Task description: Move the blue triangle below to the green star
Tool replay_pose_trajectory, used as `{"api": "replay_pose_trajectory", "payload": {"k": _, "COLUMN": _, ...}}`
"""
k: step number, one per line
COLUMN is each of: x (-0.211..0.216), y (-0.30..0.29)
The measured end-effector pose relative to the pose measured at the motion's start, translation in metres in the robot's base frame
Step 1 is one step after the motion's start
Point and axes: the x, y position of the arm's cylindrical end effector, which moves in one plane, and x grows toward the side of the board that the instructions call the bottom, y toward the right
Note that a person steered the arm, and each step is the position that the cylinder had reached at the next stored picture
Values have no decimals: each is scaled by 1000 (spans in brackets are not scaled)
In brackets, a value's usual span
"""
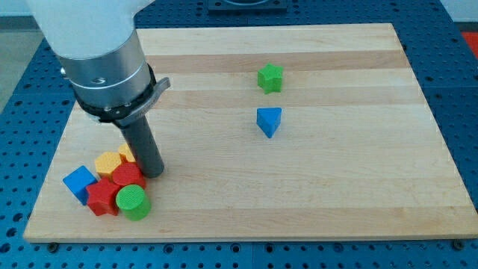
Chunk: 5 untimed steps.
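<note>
The blue triangle (269, 121) lies on the wooden board (336, 187), right of centre. The green star (270, 78) sits directly above it toward the view's top, a short gap between them. My tip (153, 172) is at the lower left of the board, far to the left of both. It touches the right side of a cluster of blocks, next to the red block (127, 176).
The cluster at the lower left holds a blue cube (79, 183), a red star-like block (101, 198), a green cylinder (134, 202), an orange-yellow block (109, 162) and a small yellow block (126, 152). The arm's large grey body (104, 60) looms over the upper left.
</note>
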Motion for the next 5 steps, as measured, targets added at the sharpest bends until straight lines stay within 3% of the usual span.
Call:
{"api": "replay_pose_trajectory", "payload": {"k": 2, "x": -10, "y": 32}}
{"api": "replay_pose_trajectory", "payload": {"k": 5, "x": -20, "y": 170}}
